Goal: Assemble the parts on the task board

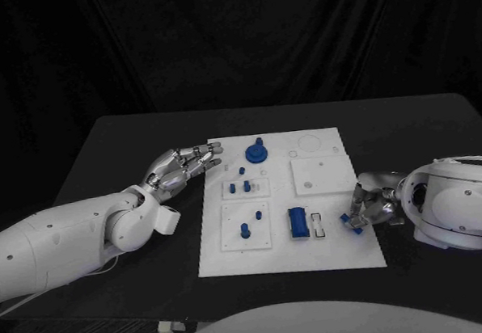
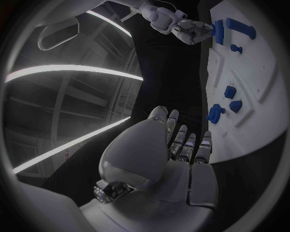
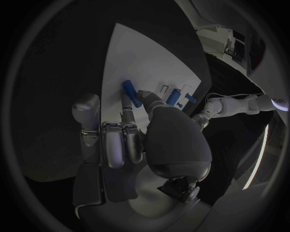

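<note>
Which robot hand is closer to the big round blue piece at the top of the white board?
Left. The left hand hovers just beside the round blue piece, off the task board's edge; the right hand is down by the board's near corner.

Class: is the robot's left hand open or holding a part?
Open: the left hand hovers at the task board edge, fingers extended, holding nothing.

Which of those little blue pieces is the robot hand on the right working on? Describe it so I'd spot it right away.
Start at the white task board in the middle of the black table, then go to its near right edge, where the right robot hand rests. The small blue part sits at its fingertips, right on the board's rim, apart from the larger blue block further in.
</note>
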Controlling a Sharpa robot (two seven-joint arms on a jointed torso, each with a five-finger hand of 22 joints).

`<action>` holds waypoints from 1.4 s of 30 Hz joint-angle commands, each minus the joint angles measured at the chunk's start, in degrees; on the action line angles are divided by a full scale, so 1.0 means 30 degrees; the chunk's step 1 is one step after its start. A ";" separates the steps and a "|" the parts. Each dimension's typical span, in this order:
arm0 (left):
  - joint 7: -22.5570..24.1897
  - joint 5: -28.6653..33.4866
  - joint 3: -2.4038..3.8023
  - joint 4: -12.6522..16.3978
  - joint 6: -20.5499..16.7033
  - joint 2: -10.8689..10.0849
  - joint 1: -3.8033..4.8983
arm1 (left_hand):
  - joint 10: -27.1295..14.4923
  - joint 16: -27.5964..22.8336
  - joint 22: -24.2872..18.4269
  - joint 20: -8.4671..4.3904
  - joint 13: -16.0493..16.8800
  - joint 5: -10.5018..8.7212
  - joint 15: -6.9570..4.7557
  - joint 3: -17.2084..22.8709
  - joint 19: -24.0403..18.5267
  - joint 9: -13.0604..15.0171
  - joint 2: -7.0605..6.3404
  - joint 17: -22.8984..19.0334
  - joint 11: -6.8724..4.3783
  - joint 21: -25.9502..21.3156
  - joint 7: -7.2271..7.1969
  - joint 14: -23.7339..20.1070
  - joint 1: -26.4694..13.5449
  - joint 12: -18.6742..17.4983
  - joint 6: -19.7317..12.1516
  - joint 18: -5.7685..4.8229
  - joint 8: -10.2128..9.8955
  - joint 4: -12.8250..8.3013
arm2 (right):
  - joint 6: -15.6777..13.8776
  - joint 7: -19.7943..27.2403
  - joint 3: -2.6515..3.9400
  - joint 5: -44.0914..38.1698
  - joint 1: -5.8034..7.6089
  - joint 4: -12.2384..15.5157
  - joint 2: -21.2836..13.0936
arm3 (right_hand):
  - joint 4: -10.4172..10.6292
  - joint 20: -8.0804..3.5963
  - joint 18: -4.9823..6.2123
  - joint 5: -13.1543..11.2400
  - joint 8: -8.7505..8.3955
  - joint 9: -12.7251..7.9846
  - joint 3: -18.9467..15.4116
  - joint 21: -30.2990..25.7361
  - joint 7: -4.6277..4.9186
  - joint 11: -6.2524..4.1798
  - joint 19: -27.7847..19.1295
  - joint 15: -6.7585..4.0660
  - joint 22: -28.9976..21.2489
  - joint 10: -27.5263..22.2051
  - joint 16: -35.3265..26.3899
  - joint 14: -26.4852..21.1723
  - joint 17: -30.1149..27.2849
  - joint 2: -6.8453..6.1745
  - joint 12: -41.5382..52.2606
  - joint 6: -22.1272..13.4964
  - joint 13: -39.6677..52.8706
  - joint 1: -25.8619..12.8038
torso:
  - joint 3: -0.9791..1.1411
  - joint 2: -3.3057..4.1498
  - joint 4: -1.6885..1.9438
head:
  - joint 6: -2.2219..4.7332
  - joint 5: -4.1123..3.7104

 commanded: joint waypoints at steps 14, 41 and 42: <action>0.0333 0.0105 0.0018 -0.0003 0.0348 0.0048 -0.0021 | 0.0185 0.0029 -0.0019 -0.0028 0.0014 0.1177 0.0155 0.0386 0.0177 0.0004 -0.0297 0.0023 0.0097 0.0078 0.0194 0.0002 0.0037 -0.0161 0.0006 -0.0556 0.0102 -0.0037 | -0.3173 -0.0215 -0.0029 1.0509 0.0724 -0.0345 0.0341 | -0.0364 0.0088 0.0288 0.0398 0.0261 0.0352 0.1021 -0.0323 -0.0104 0.0003 -0.0050 -0.0058 0.1862 0.2028 -0.0105 0.1565 0.2488 -0.0034 0.0068 -0.0005 0.5025 -0.1177 | -0.0004 -0.0028 0.0026 | 0.0000 -0.0066; 0.0256 0.0107 0.0016 -0.0016 0.0384 0.0079 -0.0021 | 0.0200 0.0053 -0.0001 -0.0029 0.0017 0.1207 0.0154 0.0414 0.0197 0.0004 -0.0298 0.0029 0.0094 0.0086 0.0185 0.0016 0.0030 -0.0148 0.0006 -0.0573 0.0104 -0.0030 | -0.4882 -0.0304 -0.0037 1.2243 -0.0184 -0.0775 0.0912 | -0.0303 0.0100 0.0303 0.0046 0.0307 0.0486 0.1265 -0.0470 -0.0099 0.0015 -0.0113 -0.0044 0.1833 0.2028 -0.0188 0.1521 0.2287 0.0046 0.0068 -0.0177 0.5025 -0.1734 | 0.0002 -0.0004 0.0008 | 0.0000 -0.0102; 0.0252 0.0107 0.0016 -0.0017 0.0386 0.0083 -0.0021 | 0.0200 0.0053 -0.0001 -0.0029 0.0017 0.1207 0.0154 0.0414 0.0197 0.0004 -0.0298 0.0029 0.0094 0.0086 0.0185 0.0016 0.0030 -0.0148 0.0006 -0.0573 0.0104 -0.0030 | -0.4883 -0.0308 -0.0037 1.2204 -0.0220 -0.0778 0.0917 | -0.0303 0.0100 0.0303 0.0046 0.0307 0.0486 0.1265 -0.0470 -0.0099 0.0015 -0.0113 -0.0044 0.1833 0.2028 -0.0188 0.1521 0.2287 0.0046 0.0068 -0.0177 0.5025 -0.1734 | 0.0003 -0.0002 0.0009 | 0.0000 -0.0104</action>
